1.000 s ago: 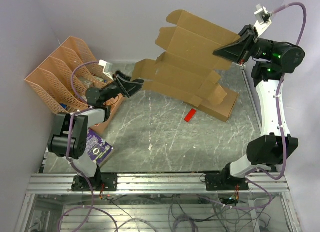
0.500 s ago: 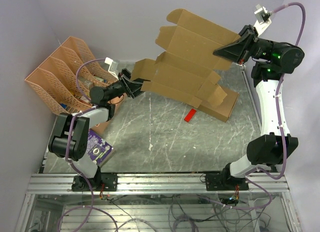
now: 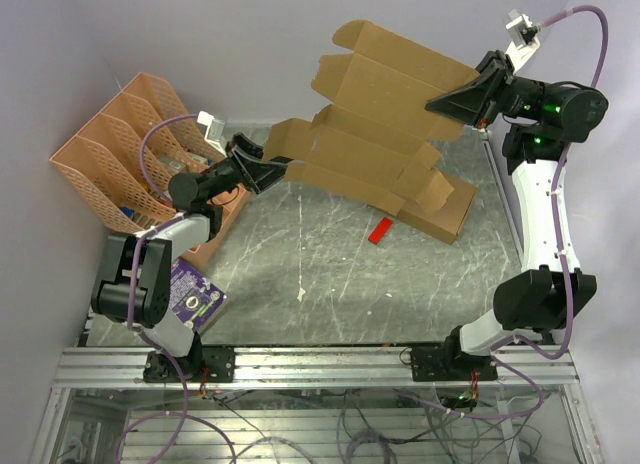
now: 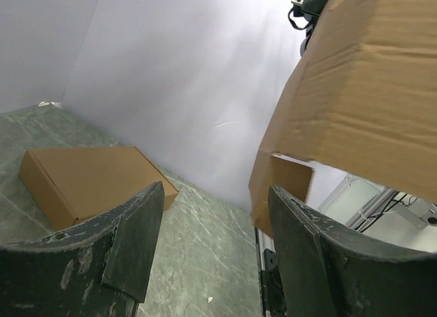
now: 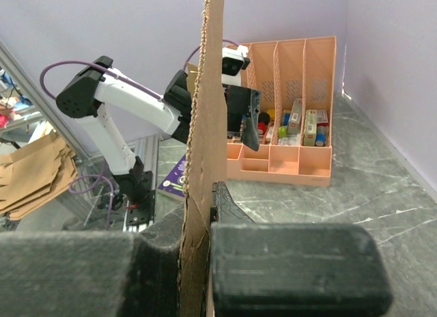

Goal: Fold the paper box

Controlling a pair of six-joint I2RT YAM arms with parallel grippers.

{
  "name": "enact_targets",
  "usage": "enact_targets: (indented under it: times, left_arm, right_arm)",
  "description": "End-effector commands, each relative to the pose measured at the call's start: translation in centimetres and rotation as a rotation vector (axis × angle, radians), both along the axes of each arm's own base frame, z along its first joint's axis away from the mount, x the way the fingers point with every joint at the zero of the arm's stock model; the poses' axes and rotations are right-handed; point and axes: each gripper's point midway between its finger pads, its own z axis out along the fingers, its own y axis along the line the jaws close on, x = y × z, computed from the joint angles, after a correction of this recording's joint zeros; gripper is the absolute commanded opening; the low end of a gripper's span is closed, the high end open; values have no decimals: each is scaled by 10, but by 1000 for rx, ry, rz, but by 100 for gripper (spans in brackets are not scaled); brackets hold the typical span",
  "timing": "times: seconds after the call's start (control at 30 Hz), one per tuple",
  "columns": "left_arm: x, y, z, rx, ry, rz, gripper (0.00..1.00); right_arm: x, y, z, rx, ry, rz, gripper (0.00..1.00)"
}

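Observation:
The paper box (image 3: pixel 380 124) is a flat brown die-cut sheet held up in the air above the back of the table. My right gripper (image 3: pixel 442 102) is shut on its right edge; in the right wrist view the sheet (image 5: pixel 208 126) stands edge-on, pinched in the right gripper (image 5: pixel 203 262). My left gripper (image 3: pixel 280 169) is open at the sheet's lower left flap, apart from it. In the left wrist view the sheet (image 4: pixel 369 91) hangs above and to the right of the left gripper (image 4: pixel 215 225), with nothing between its fingers.
A closed, wider brown cardboard box (image 3: pixel 445 212) lies on the table under the sheet, also seen as the box (image 4: pixel 89 180). A small red piece (image 3: pixel 380 230) lies near it. A pink file organiser (image 3: pixel 120 149) stands at the left and a purple card (image 3: pixel 195 292) lies by the left arm's base.
The left wrist swung slightly right and then back, with its jaws a touch wider. The sheet and the right arm have not moved.

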Motion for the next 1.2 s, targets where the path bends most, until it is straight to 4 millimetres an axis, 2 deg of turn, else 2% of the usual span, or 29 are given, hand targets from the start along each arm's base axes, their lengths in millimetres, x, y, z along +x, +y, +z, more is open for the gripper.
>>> enact_targets:
  times: [0.0, 0.23, 0.73, 0.9, 1.17]
  left_arm:
    - [-40, 6, 33, -24, -278, -38, 74]
    - [-56, -6, 30, 5, -297, -109, 76]
    - [-52, -17, 19, -2, -242, -137, 76]
    - [-51, -26, 12, -5, -210, -165, 74]
    - [-43, -31, 6, -12, -174, -171, 56]
  right_arm:
    - [-3, -2, 1, -4, -19, -11, 0]
    - [-1, -2, 0, 7, -13, -13, 0]
    - [3, -1, -1, 27, -16, -25, 0]
    - [5, -2, -5, 29, -5, -28, 0]
    - [6, -2, -8, 31, -1, -30, 0]
